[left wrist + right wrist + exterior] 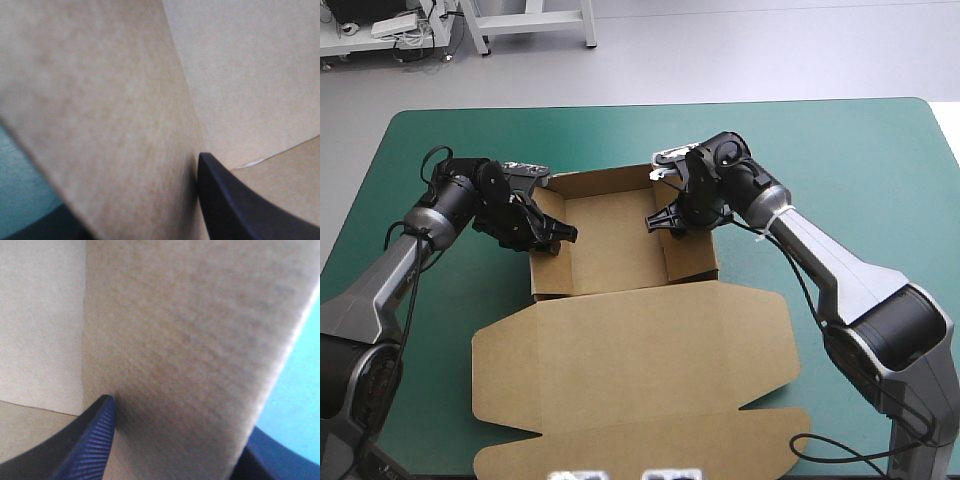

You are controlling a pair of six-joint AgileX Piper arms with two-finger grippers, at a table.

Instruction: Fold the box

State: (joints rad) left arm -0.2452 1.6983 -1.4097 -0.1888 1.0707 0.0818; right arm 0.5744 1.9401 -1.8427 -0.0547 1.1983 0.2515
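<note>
- Read the high view as a clock face: your box [620, 340] sits at the centre of the table [880, 170], on the teal-green cover [440, 160].
- Its tray [615, 245] lies toward 12 o'clock, with walls standing on the far, left and right sides.
- The lid [640, 345] lies flat toward 6 o'clock, and its front flap [650, 445] reaches nearly to the table's near edge.
- Your left gripper [552, 238] is at 9 o'clock of the tray, open astride the left wall [548, 275].
- In the left wrist view, one black finger [235, 205] is inside the tray against that wall. The other is a dark shape on the outer side, next to a patch of teal-green cover. The brown board stands between them.
- Your right gripper [665, 222] is at 3 o'clock of the tray, open astride the right wall [692, 258].
- In the right wrist view, one finger [90, 440] is on the inner face. The other is just visible on the outer side by the cover, with the board between.
- The two grippers face each other across the tray floor, well apart.
</note>
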